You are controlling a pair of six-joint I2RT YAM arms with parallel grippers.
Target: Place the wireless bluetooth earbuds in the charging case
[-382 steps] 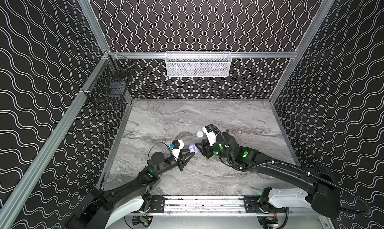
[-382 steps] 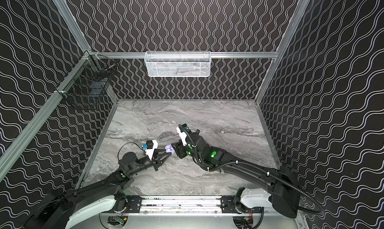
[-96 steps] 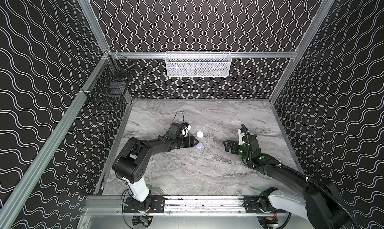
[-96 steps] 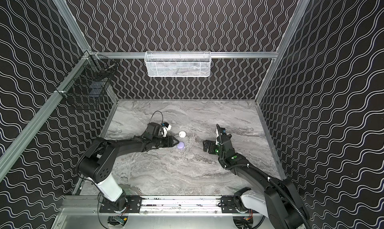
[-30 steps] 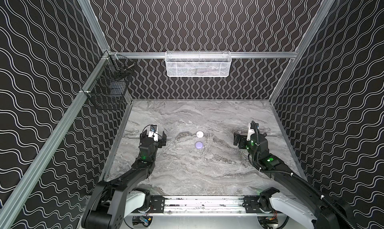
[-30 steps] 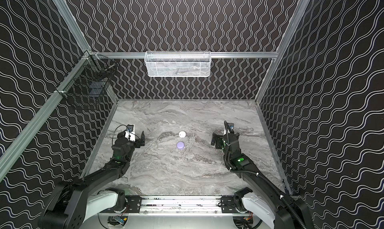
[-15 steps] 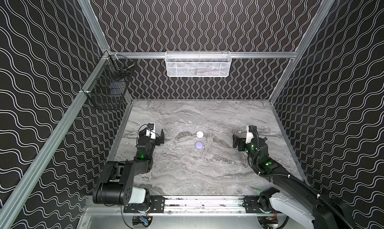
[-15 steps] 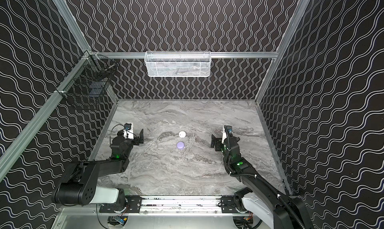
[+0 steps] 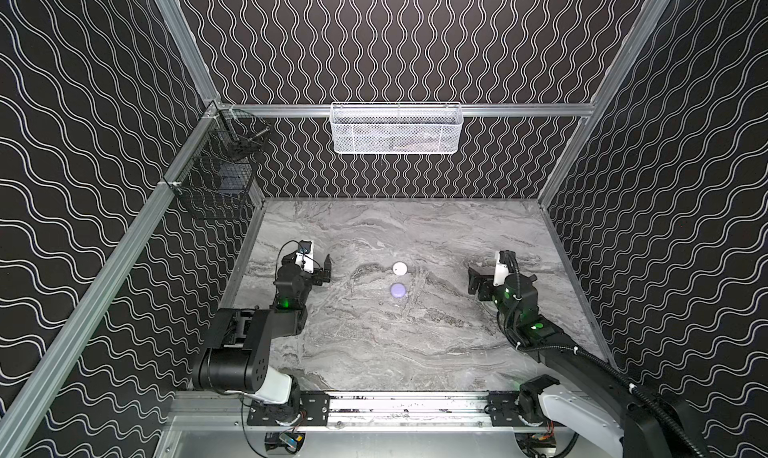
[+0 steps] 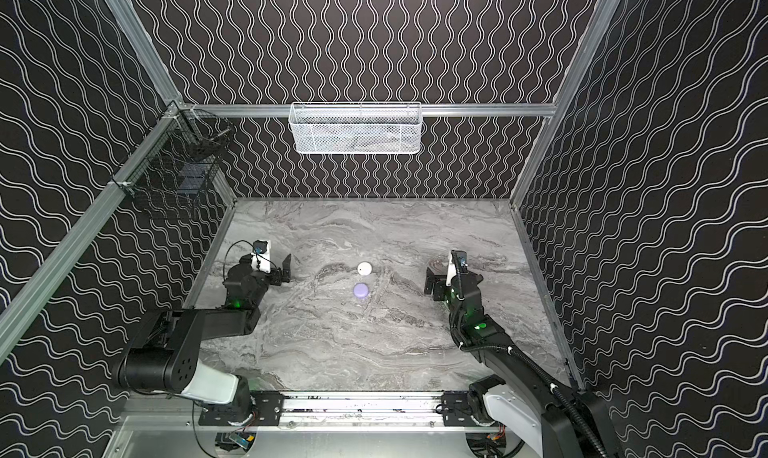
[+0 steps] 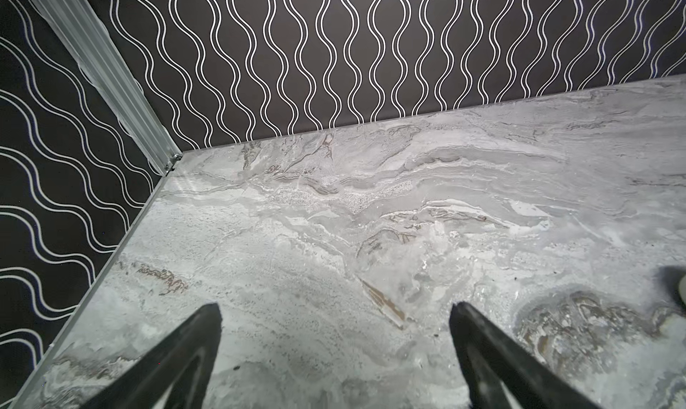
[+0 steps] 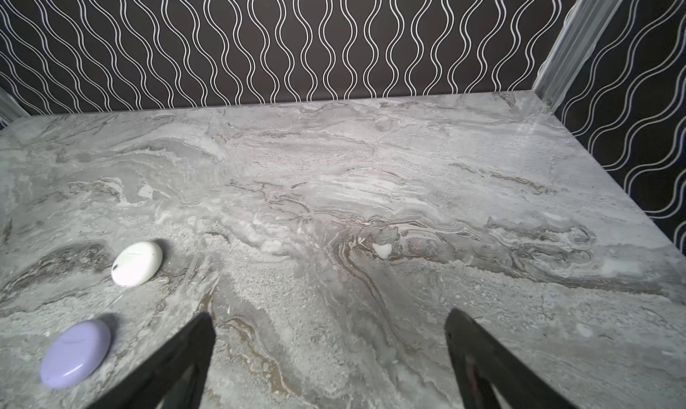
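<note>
Top views both tell it: the two arms have pulled home to their own sides, away from the middle of the table (image 9: 374, 352), where seconds ago they were crowded over the purple case, the left one last to leave it. Nearest us, by the front rail (image 9: 407, 406), the left arm is folded tight, elbow tucked back, forearm running up the left edge. The right arm lies long and low up the right side. Next out, the left claw (image 11: 336, 310) is spread as wide as it goes with nothing in it, just bare marble between its black fingers (image 11: 185, 351). Same story for the right claw (image 12: 330, 316): wide open, empty, aimed at the back wall. Between them, well apart from both, sits the purple case (image 9: 397, 290) and just beyond it the white case (image 9: 399, 268), lids down, near each other but not touching. No earbuds in sight anywhere on the marble, so my read is they're tucked inside and the job is done or as good as done. These arms look parked. Farthest back, the white basket (image 9: 396, 128) and the black basket (image 9: 220, 177) hang on the walls.
</note>
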